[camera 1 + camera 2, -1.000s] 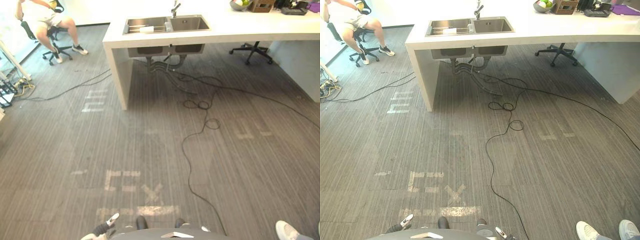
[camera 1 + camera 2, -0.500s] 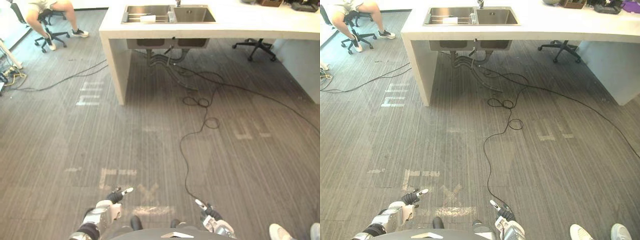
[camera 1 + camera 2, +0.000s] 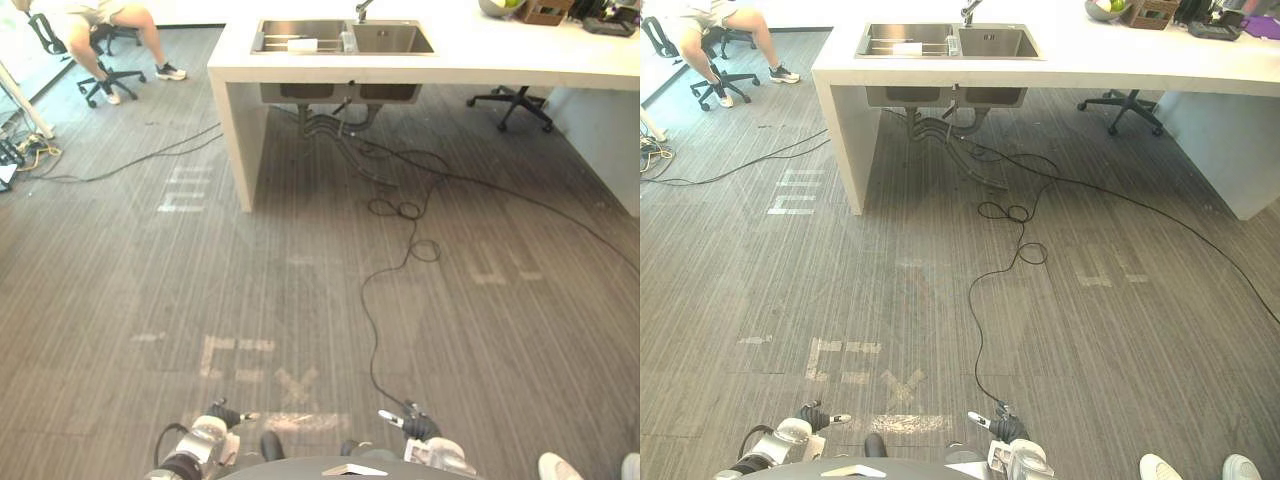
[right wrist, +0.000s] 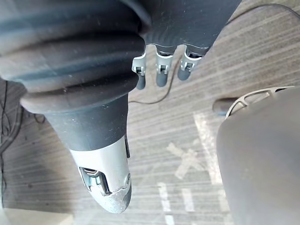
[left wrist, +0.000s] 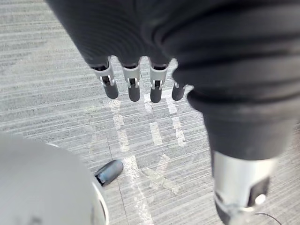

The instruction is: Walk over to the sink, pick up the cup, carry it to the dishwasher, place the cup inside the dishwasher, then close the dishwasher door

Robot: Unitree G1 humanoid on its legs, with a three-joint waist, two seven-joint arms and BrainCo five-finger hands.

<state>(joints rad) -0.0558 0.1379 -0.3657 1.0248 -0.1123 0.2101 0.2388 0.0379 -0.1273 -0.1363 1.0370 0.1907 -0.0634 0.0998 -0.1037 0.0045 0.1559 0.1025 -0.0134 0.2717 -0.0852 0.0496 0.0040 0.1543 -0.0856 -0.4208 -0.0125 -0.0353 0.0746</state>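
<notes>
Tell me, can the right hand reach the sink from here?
Probably not: the right hand hangs low and close in, while the sink sits far off across the floor, in the white counter.

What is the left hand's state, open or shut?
Open: the left hand hangs with fingers straight over the floor, holding nothing.

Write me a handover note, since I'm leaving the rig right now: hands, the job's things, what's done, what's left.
Hands: left robot hand open and empty; right robot hand open and empty, both low by the body.
Things: the sink sits in the white counter, far ahead across the floor. A small clear thing at its divider may be the cup; too small to tell.
Done: nothing yet.
Left: walk to the sink, grasp the cup, carry, load, close the door.
</notes>
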